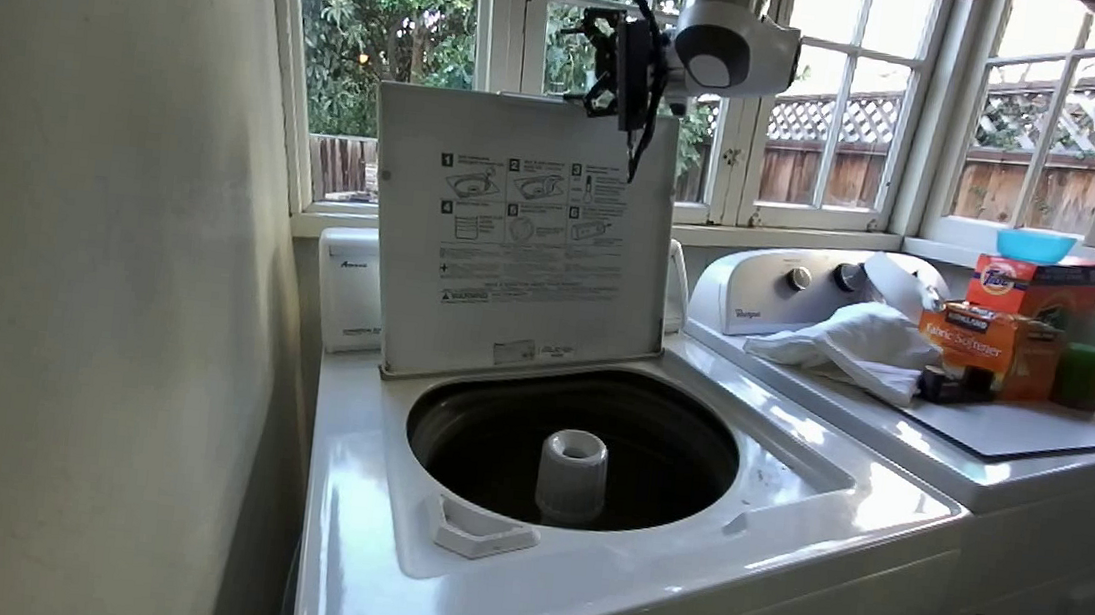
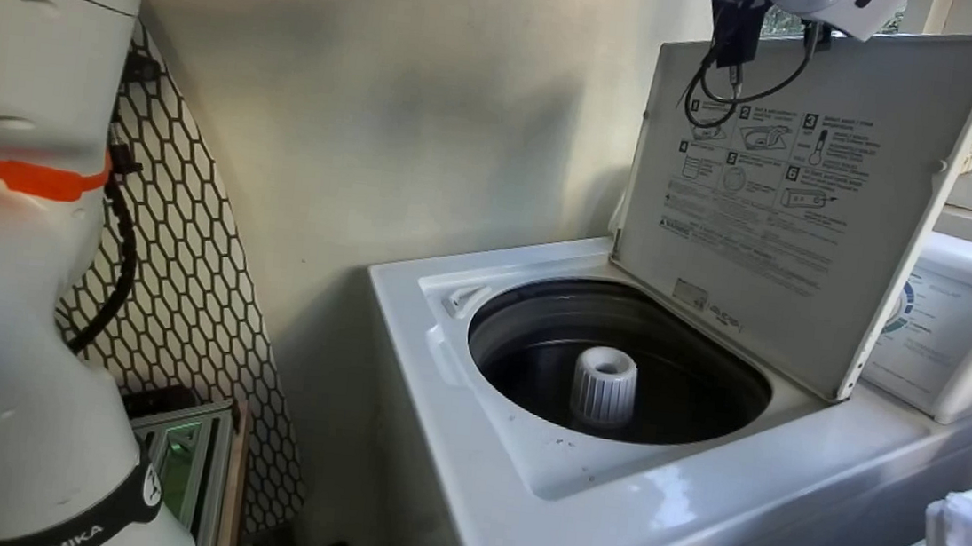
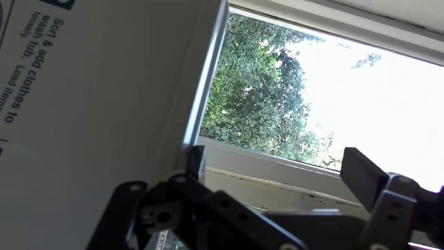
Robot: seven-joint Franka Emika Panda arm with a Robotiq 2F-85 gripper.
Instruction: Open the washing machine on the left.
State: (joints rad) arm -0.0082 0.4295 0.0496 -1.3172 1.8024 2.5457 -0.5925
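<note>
The white washing machine (image 1: 640, 598) stands with its flat lid (image 1: 505, 334) raised nearly upright, leaning back toward the windows. Printed instructions cover the lid's inner face. Below it, the round dark drum (image 2: 523, 348) with a white agitator (image 1: 571, 476) is exposed in both exterior views. My gripper (image 1: 576, 61) is at the lid's top edge, its jaws wide apart. In the wrist view, the lid (image 3: 114, 104) fills the left side, and the left finger (image 3: 197, 161) overlaps its edge; whether they touch I cannot tell. Nothing sits between the fingertips.
Windows (image 1: 386, 51) rise behind the machine, and a wall (image 1: 110, 255) runs close along its side. Beside it stands another white appliance (image 1: 829, 405) bearing a white cloth (image 1: 856, 342), an orange box (image 1: 981, 344) and a blue bowl (image 1: 1034, 246) on top of stacked boxes.
</note>
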